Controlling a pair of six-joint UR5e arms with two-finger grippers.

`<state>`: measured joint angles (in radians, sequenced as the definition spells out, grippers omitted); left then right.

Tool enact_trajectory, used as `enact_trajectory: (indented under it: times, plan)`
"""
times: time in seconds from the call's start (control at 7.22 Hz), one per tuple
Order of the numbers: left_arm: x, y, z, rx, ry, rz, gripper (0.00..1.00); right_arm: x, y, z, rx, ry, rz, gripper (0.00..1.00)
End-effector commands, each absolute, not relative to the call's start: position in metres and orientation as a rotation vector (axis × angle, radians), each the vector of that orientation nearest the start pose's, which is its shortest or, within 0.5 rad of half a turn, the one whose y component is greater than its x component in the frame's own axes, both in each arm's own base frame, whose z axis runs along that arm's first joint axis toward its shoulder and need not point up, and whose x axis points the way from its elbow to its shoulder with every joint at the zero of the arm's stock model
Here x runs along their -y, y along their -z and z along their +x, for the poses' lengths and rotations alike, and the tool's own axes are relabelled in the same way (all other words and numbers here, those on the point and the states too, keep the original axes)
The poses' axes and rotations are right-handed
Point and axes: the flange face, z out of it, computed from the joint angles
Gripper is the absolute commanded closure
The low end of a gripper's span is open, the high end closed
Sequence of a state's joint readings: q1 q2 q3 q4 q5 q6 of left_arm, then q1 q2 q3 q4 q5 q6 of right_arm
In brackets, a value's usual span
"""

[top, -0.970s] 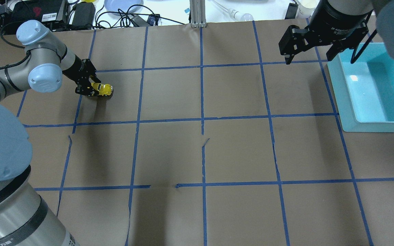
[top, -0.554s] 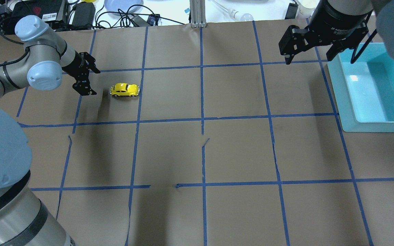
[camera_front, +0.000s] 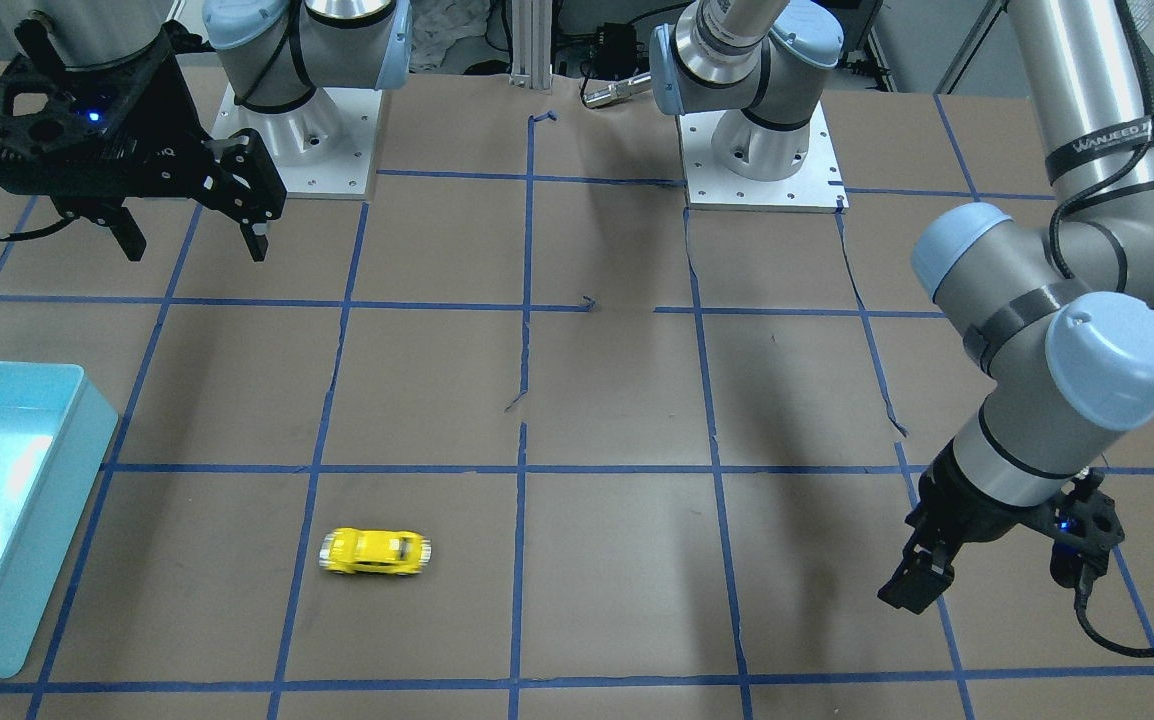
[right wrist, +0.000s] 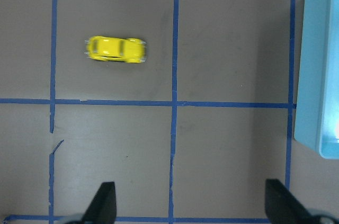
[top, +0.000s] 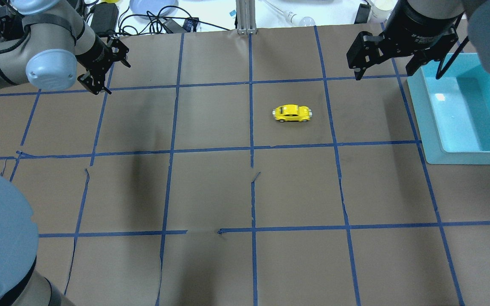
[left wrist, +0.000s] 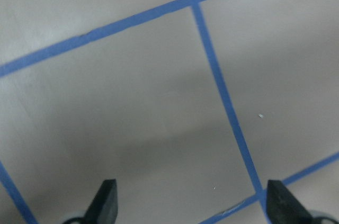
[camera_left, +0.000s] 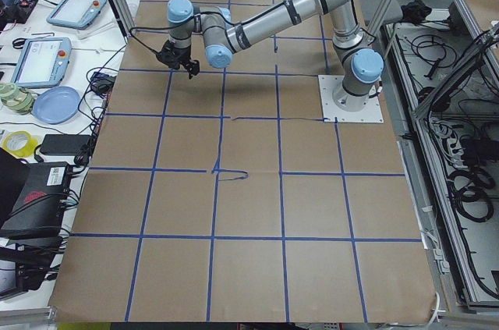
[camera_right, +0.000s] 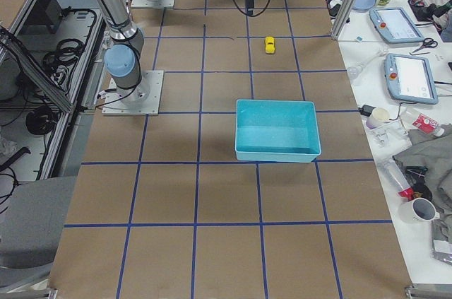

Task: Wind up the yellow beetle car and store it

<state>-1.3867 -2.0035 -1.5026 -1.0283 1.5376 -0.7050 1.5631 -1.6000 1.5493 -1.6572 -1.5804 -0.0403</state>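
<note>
Brown desk (top: 211,191): carries a grid of blue tape lines (top: 251,148) over its whole top.

Light blue tray (top: 466,158): sits at the right end of the desk in the overhead view, open side up.

Right hand (top: 384,75): hangs above the desk, close to the far left corner of the tray. Keeps its fingers wide apart and grips nothing.

Left hand (top: 119,79): hovers over the far left part of the desk, fingers spread as well. Shows only paper and tape between them in its wrist view.

Yellow beetle car (top: 292,113): stands on its wheels on the desk, free of both hands. Sits in the square just right of the middle tape line, second row from the far edge, lengthwise along the desk. Lies between the two hands, nearer the right one and well apart from the left one. Stays clear of the tray, with two tape lines in between. Looks slightly smeared in the right wrist view.
</note>
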Motion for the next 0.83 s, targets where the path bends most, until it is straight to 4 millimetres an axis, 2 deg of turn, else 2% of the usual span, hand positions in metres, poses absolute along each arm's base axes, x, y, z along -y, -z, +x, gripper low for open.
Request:
enact_trajectory:
  times: [0.0, 0.14, 0.28, 0.42, 0.55, 0.69]
  plan:
    - [0.66, -0.37, -0.018, -2.965, 0.285, -0.872, 0.0, 0.493, -0.522, 0.129, -3.146, 0.215, -0.05, 0.0]
    - [0.648, -0.39, -0.023, -2.976, 0.253, -0.855, 0.0, 0.493, -0.522, 0.129, -3.146, 0.215, -0.05, 0.0]
    - [0.631, -0.401, -0.036, -3.004, 0.147, -0.839, 0.0, 0.493, -0.522, 0.128, -3.148, 0.215, -0.05, 0.0]
    - [0.621, -0.41, -0.065, -3.085, 0.094, -0.802, 0.0, 0.493, -0.522, 0.128, -3.148, 0.215, -0.05, 0.0]
    - [0.614, -0.418, -0.077, -3.135, 0.098, -0.793, 0.0, 0.493, -0.522, 0.129, -3.146, 0.217, -0.05, 0.0]
    - [0.604, -0.438, -0.079, -3.142, 0.116, -0.776, 0.0, 0.493, -0.521, 0.129, -3.146, 0.212, -0.05, 0.0]
